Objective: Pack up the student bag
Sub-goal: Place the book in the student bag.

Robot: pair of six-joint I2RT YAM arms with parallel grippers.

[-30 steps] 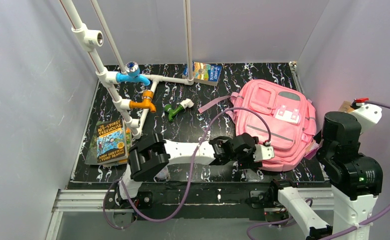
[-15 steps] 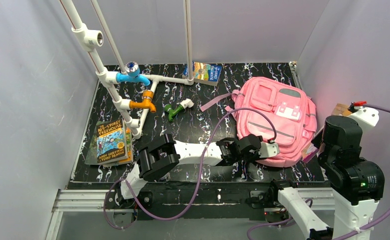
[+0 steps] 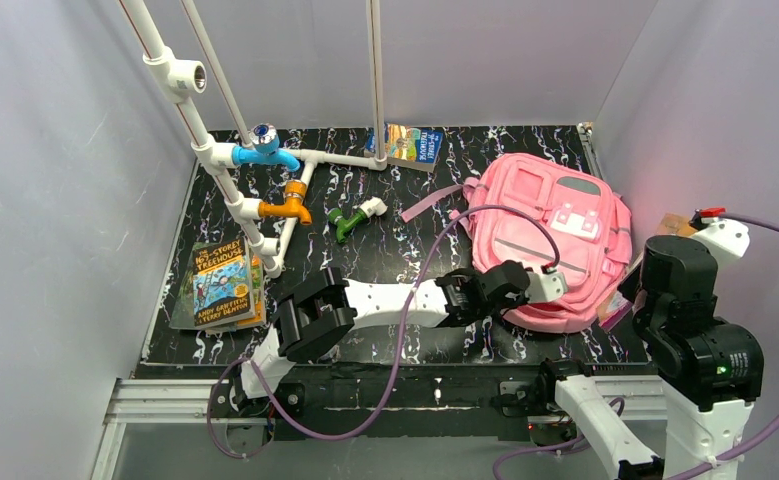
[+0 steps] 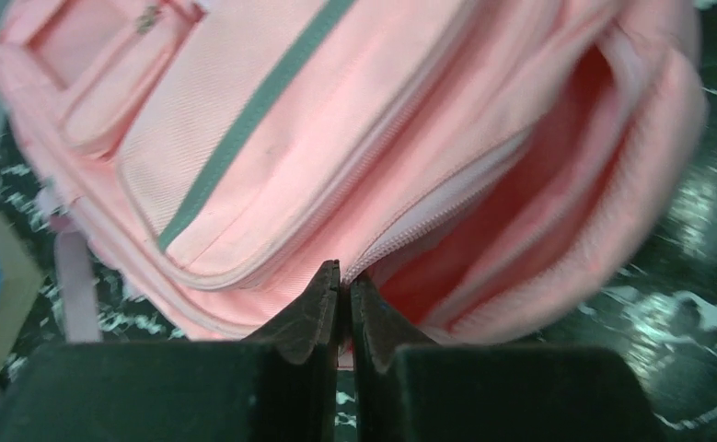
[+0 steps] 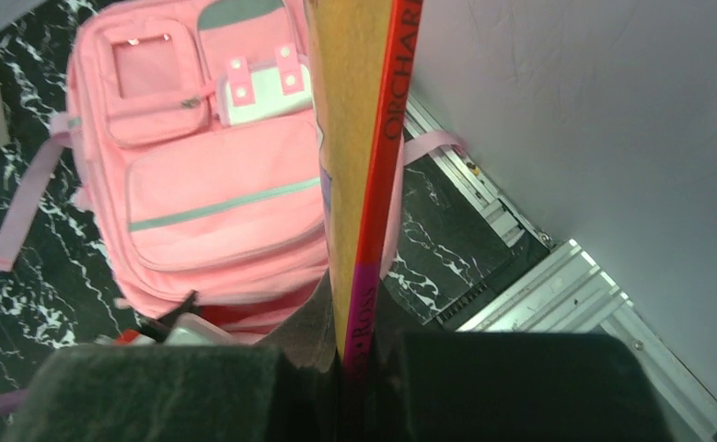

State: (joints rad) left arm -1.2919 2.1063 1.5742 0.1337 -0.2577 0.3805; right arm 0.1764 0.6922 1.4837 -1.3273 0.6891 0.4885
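Pinching the zip edge at the open mouth of the pink backpack (image 4: 271, 138), the left gripper (image 4: 343, 276) is pressing its jaws fully together. That backpack is lying flat, front pockets up, on the right of the black marbled table (image 3: 485, 150). Just near-right of it, the right gripper (image 5: 350, 354) is clamping a red-spined book (image 5: 373, 138) upright.

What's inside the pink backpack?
The student bag is unzipped at its near end. Through the gap only pink lining shows, and nothing packed can be seen. Deeper inside is covered by the bag's front panel.
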